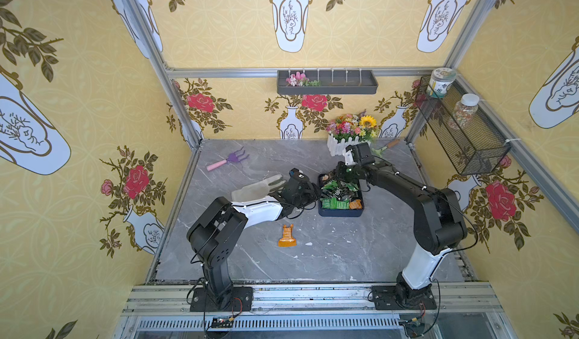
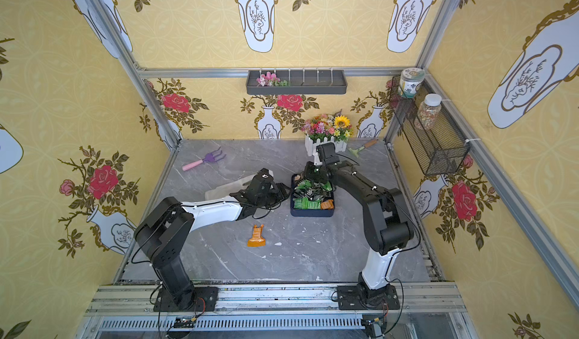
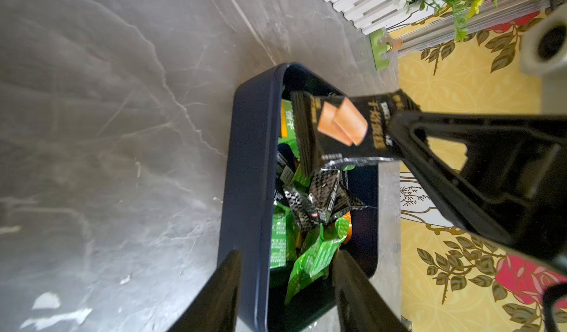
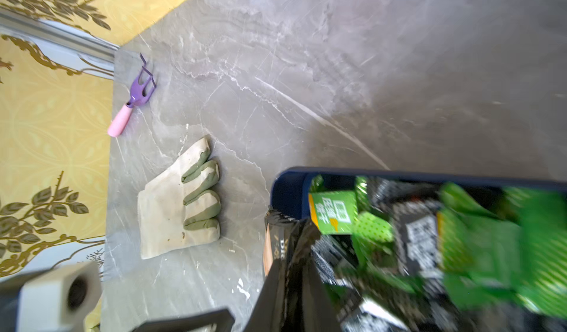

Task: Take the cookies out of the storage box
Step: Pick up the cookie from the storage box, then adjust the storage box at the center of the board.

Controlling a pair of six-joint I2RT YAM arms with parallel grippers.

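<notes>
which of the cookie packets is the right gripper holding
The black packet printed with tan cookies, pinched by the right gripper over the storage box; the green ones lie loose inside it.

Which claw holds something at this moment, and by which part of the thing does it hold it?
The right claw grips a black cookie packet by one end; the left claw holds nothing.

We see a smooth, faintly shiny stone-look tabletop [image 3: 107,131], a matt navy plastic storage box [image 3: 251,161], glossy crinkled foil cookie packets [image 3: 319,256], a coarse cloth glove [image 4: 165,223]
</notes>
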